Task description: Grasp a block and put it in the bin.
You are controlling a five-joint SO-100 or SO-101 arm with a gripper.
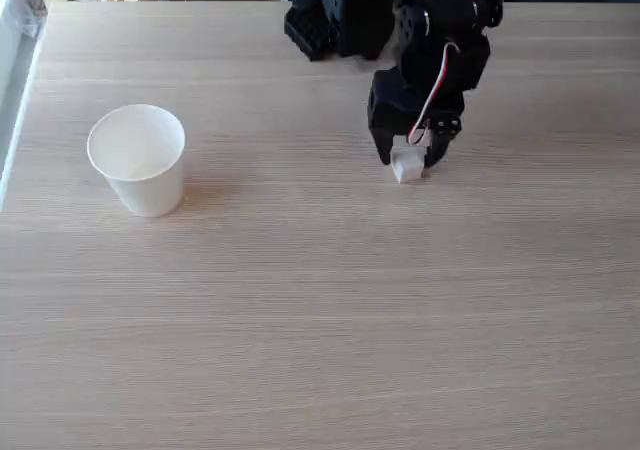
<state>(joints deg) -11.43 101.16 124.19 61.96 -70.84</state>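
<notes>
The block (407, 166), a small white cube, is on the wooden table (320, 320) right of centre in the fixed view. My black gripper (410, 158) points straight down over it, with one finger on each side of the cube, and it is closing on the block. The cube's underside is at table level. The bin (138, 160), a white paper cup, stands upright far to the left, well apart from the gripper, and its inside looks bare.
The arm's black base and motors (340, 15) stand at the table's far edge, behind the gripper. A red and white cable (436, 85) runs down the wrist. The table's left edge (18, 120) lies close beside the cup.
</notes>
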